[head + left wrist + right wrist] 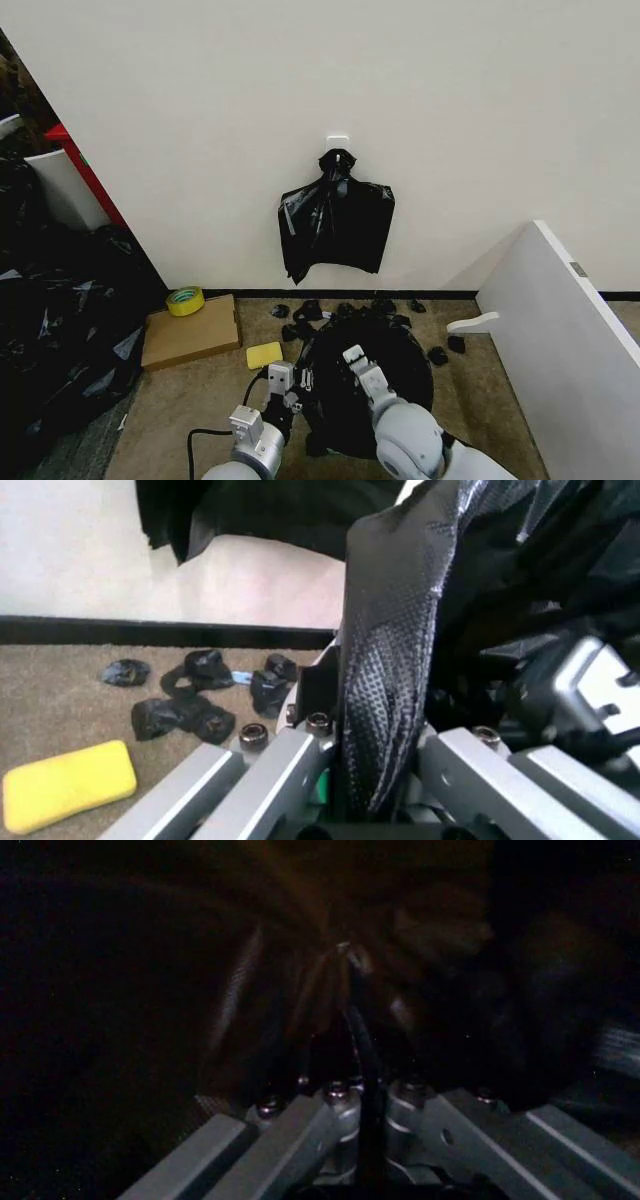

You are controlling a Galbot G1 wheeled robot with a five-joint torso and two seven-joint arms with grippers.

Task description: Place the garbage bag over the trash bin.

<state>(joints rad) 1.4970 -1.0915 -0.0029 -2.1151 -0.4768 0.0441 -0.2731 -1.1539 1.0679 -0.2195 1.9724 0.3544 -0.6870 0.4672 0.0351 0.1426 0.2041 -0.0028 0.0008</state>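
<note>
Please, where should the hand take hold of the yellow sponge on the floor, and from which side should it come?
Grip the yellow sponge across its two long edges, coming straight down from above. It lies flat on the carpet, a thin slab with rounded corners, so its sides offer the only parallel faces. Bare carpet shows around it, though the cardboard box sits close on one side.

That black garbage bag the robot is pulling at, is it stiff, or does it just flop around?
Probably very floppy: the garbage bag lies crumpled in loose folds, and a bunched strip of it sits pinched in the left gripper. Likely light, since so thin a film drapes freely. Its glossy sheen suggests it could slip from a weak grip.
</note>
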